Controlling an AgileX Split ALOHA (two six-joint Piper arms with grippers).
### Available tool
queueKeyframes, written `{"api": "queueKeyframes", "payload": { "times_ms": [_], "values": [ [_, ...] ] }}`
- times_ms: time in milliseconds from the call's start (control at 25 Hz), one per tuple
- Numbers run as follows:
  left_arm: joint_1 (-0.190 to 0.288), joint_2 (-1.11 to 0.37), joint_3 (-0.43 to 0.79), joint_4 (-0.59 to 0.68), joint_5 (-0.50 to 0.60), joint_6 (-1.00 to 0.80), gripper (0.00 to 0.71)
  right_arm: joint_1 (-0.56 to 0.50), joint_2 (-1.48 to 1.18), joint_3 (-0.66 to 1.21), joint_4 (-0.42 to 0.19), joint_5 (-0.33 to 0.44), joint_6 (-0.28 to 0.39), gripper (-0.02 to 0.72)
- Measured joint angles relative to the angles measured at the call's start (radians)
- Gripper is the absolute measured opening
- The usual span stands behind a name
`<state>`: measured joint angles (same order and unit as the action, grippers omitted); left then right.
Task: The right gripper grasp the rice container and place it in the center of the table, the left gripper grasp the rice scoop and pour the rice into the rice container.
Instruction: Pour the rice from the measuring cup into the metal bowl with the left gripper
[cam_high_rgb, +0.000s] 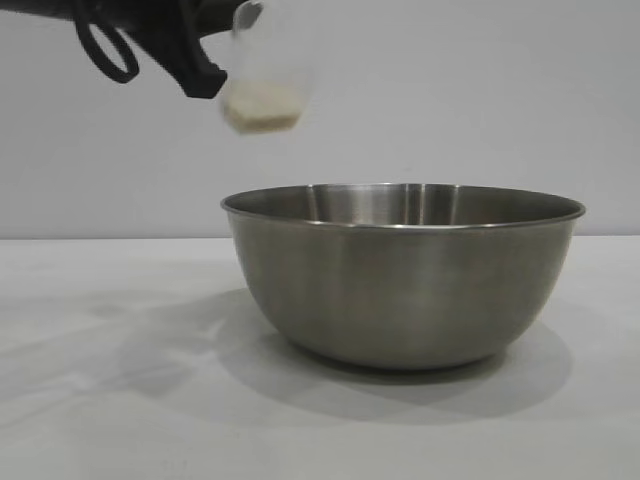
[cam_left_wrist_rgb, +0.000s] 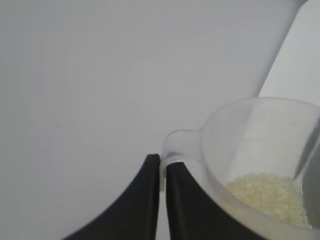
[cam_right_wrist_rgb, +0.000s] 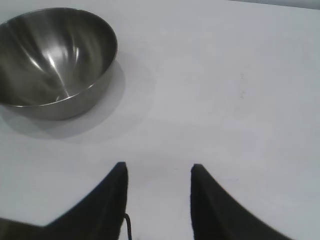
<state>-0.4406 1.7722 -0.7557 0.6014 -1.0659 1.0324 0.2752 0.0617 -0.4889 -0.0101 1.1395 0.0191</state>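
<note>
White table (cam_high_rgb: 90, 400) under a pale wall: high at left, the left gripper (cam_left_wrist_rgb: 162, 172) pinches the rice scoop (cam_high_rgb: 265, 75) by its handle, rice (cam_high_rgb: 260, 110) inside, beside the rice container (cam_high_rgb: 405, 280) centred for pouring, while the right gripper (cam_right_wrist_rgb: 157, 172) waits half-open, empty.

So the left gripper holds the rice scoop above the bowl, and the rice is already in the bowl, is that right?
Not quite. The left gripper does hold the rice scoop, but the rice is still inside the scoop, as the left wrist view shows; the right wrist view shows the rice container empty.
</note>
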Motion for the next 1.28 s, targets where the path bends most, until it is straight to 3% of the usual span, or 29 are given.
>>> {"api": "queueKeyframes", "payload": {
  "times_ms": [520, 960, 1280],
  "values": [
    [0.000, 0.006, -0.110, 0.338, 0.166, 0.331, 0.000, 0.000, 0.000, 0.000, 0.000, 0.000, 0.000, 0.286],
    [0.000, 0.006, -0.205, 0.588, 0.231, 0.378, 0.000, 0.000, 0.000, 0.000, 0.000, 0.000, 0.000, 0.286],
    [-0.004, 0.006, -0.207, 0.683, 0.271, 0.405, 0.000, 0.000, 0.000, 0.000, 0.000, 0.000, 0.000, 0.286]
  ]
}}
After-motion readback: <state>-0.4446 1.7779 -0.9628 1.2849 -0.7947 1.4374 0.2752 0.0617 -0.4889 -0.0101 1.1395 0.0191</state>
